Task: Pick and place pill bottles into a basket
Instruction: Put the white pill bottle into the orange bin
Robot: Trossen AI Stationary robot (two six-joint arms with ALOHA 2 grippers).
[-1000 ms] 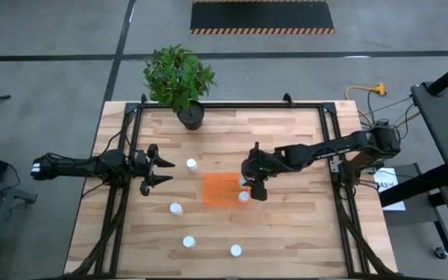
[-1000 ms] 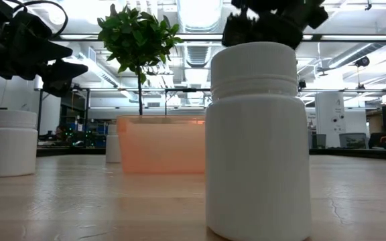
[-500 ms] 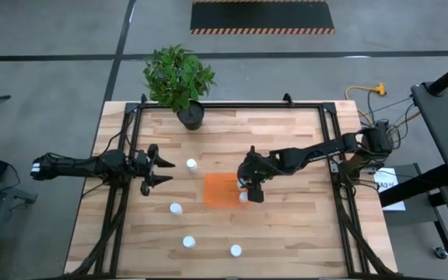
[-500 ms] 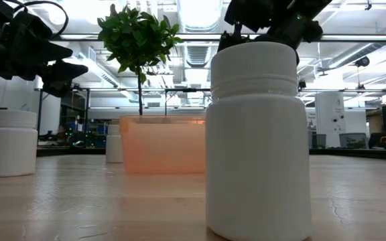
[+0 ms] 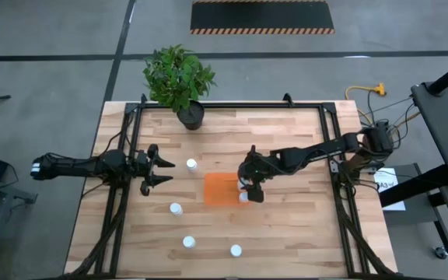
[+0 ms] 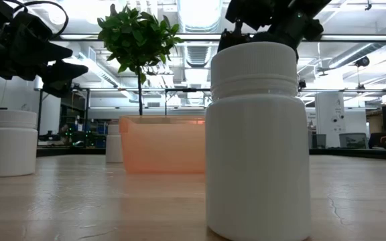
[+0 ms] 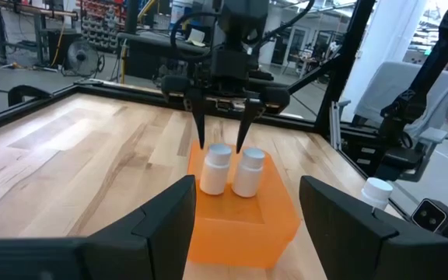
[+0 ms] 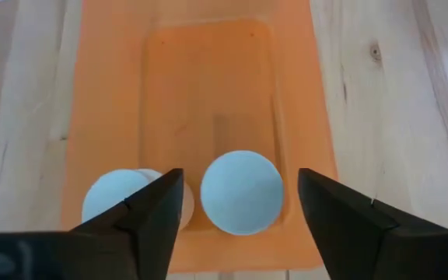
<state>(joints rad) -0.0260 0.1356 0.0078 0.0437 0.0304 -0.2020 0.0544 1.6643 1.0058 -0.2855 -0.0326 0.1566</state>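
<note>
Two bottles (image 7: 232, 169) stand side by side in the basket (image 5: 222, 189), at its end nearest the right arm; the rest of its floor is bare. The right gripper (image 5: 249, 189) hangs over that end with its jaws spread. In the left wrist view its two fingers (image 7: 198, 124) point down on either side of one bottle's cap without touching it, so nothing is grasped.

Four more bottles stand on the table (image 5: 302, 225): one (image 5: 191, 164) just beyond the basket on the left arm's side, one (image 5: 176, 208) near the basket's other corner, and two (image 5: 188, 242) (image 5: 236, 250) toward the front edge. All are well apart, with open wood between them.

The left gripper (image 5: 160, 169) waits above the left side of the table, jaws released and empty, near the first loose bottle.

A potted plant (image 5: 180, 78) sits at the table's back edge, clear of both arms.

In the low view one near bottle (image 6: 259, 137) fills the middle and hides much of the right gripper; the basket's contents cannot be made out through its wall.
</note>
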